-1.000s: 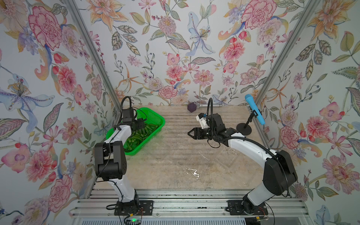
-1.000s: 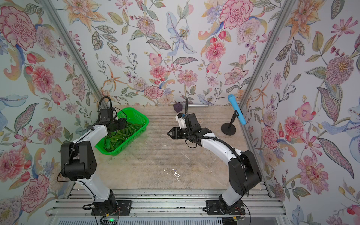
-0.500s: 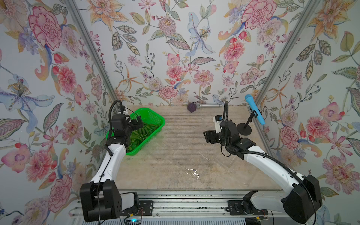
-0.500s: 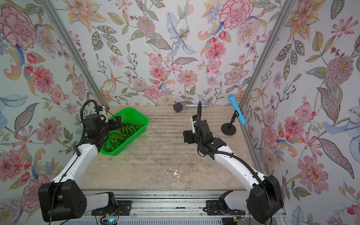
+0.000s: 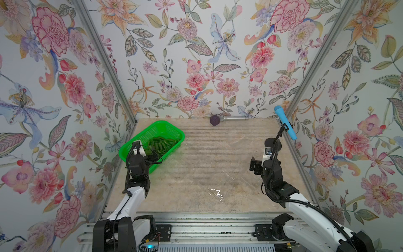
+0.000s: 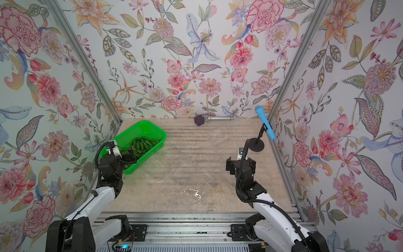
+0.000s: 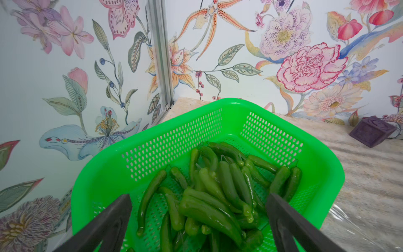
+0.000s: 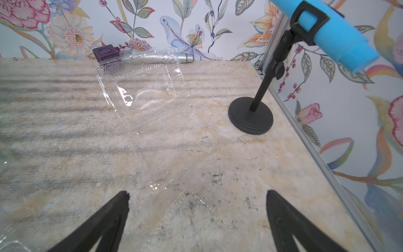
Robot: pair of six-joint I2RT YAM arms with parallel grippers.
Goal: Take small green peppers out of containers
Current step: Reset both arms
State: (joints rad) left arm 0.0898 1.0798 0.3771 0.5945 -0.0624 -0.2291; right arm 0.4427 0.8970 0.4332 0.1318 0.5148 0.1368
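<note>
Drawing both arms back looks like the step in hand, because both pincers are empty. The left pincer (image 7: 198, 196) hangs with its jaws spread wide just above the peppers (image 7: 226, 185), which lie heaped in the green basket (image 7: 229, 102) on the left side of the table (image 5: 196, 152), toward the back. The right pincer (image 8: 197, 192) is spread just as wide over the table near the black microphone stand (image 8: 250, 117), gripping nothing.

To do this well, I would lift the left pincer above the basket rim before it leaves, so no finger hooks the wall and drags the basket. The boxes are thin and nearly invisible against the table, so each deserves a look from a wrist camera. Any pepper left should be pinched across its middle while the other pincer pins the light box down.

The box near the purple cube (image 8: 106, 52) lies flat and holds nothing. A second box (image 5: 214, 193), toward the table's front edge, shows only glare and no green. Faint ribbed plastic just beyond the right pincer's fingertips also looks empty. More clear plastic lies beside the basket, and I cannot tell its contents. Every pepper in view is in the basket.
</note>
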